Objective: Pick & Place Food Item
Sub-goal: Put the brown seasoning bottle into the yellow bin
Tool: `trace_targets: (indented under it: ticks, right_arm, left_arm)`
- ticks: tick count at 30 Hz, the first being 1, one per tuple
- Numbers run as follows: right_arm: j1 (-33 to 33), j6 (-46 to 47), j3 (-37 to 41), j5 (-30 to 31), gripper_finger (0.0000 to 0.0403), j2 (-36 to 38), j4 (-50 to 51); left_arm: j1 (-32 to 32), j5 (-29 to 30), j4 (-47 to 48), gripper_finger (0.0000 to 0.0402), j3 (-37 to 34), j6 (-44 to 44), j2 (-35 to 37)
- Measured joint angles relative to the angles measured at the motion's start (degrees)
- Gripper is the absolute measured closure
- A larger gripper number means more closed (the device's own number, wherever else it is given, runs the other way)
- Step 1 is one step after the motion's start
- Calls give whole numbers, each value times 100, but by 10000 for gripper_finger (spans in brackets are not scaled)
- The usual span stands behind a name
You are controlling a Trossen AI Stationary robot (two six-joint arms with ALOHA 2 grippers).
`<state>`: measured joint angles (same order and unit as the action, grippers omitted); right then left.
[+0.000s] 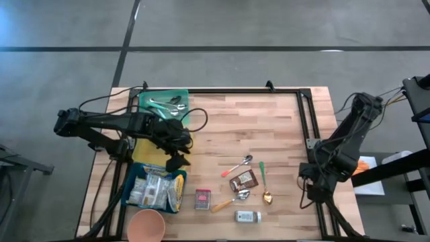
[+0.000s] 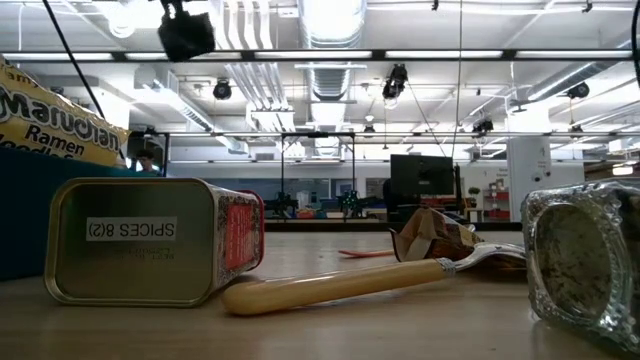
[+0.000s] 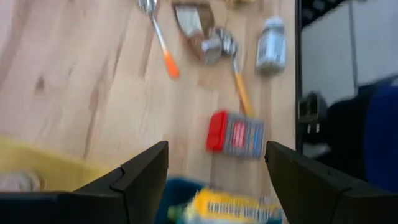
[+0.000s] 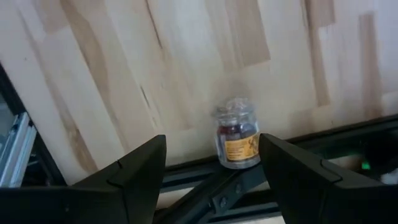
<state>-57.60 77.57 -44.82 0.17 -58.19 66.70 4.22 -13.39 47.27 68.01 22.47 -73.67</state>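
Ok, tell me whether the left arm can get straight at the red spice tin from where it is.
Probably yes. The left gripper hovers open above the ramen pack, and the red spice tin lies just beyond on bare wood. Only the yellow-handled spoon lies close beside it; nothing sits between.

Bare tabletop beyond clustered spoons

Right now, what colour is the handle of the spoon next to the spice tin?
Yellow-orange handle, best seen in the low view.
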Motion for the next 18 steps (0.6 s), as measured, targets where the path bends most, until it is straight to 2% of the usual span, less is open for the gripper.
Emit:
trace_targets:
  ticks: [7,18]
  right_arm:
    - [-297,344,571,0,147,96,-432]
    - [-341,351,1149,-259,147,-59,-866]
  left_arm:
    - [-19,85,-734,128,0,56,-2]
    - [-25,98,-784,128,-4,269,-4]
